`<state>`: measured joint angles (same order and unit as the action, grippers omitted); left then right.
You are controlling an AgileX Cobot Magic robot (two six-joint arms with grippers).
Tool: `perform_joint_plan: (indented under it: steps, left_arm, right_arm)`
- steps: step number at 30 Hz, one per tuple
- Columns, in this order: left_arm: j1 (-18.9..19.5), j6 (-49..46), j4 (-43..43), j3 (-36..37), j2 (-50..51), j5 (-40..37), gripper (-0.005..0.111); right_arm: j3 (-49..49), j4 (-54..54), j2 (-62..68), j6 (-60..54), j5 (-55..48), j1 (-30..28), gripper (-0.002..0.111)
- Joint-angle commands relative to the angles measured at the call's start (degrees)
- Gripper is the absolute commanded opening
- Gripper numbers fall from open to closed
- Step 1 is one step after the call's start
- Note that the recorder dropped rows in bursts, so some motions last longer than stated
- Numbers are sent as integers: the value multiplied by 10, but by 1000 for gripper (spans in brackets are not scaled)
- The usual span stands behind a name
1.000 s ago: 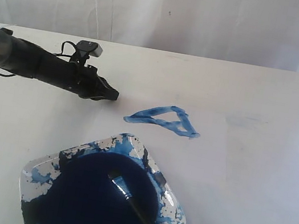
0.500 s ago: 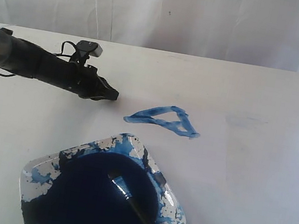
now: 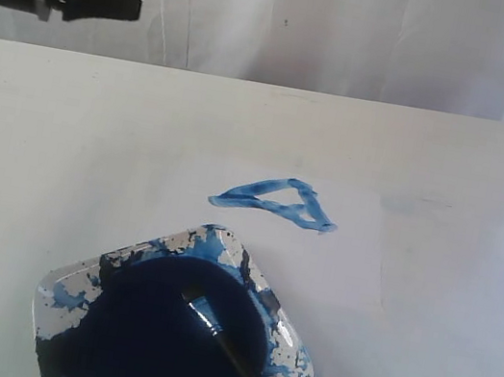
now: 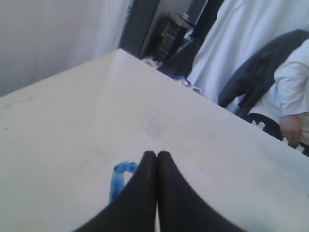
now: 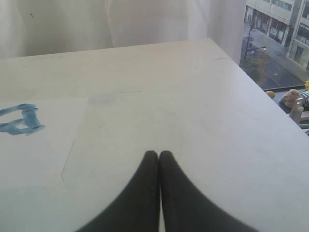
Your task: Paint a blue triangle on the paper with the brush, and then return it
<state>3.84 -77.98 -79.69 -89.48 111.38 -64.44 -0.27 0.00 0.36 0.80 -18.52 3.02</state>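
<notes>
inspector: left gripper [image 3: 128, 3], position and state?

recorder: held high at the far left of the exterior view, in front of the white curtain [image 3: 358, 31], well apart from the table [image 3: 467, 187]. in the left wrist view its black fingers [image 4: 144, 186] meet tip to tip with nothing between them.

inspector: right gripper [image 5: 159, 153]?

recorder: seen in its own wrist view only. jaws pressed together, empty, above bare table just beside the edge of the paper [image 5: 43, 145].

inspector: the brush [image 3: 236, 362]?

recorder: lying in the dish [image 3: 68, 288] at the near edge of the table. its bristle end rests in the dark blue paint pool [image 3: 138, 335], and the black handle slants out across the near rim and leaves the frame. neither gripper touches it.

inspector: the blue triangle [image 3: 274, 200]?

recorder: a closed, uneven outline on the paper, near the dish's far corner but apart from it. the sheet is barely paler than the table. its right edge shows faintly, well to the right of the triangle.
</notes>
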Motion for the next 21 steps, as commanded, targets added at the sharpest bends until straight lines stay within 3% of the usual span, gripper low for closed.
perform_joint_plan:
  steps: [1,13,21]
  left_arm:
    - [37,-4,-47,56,-68,-23,0]
    - [51,-159,-180,316,-241,-12,0]
    - [51,-193,-174,437,-338,-13,0]
  right_arm:
    - [3,0,-4,-5,5,-2,0]
    - [3,0,-4,-5,5,-2,0]
    - [3,0,-4,-5,5,-2,0]
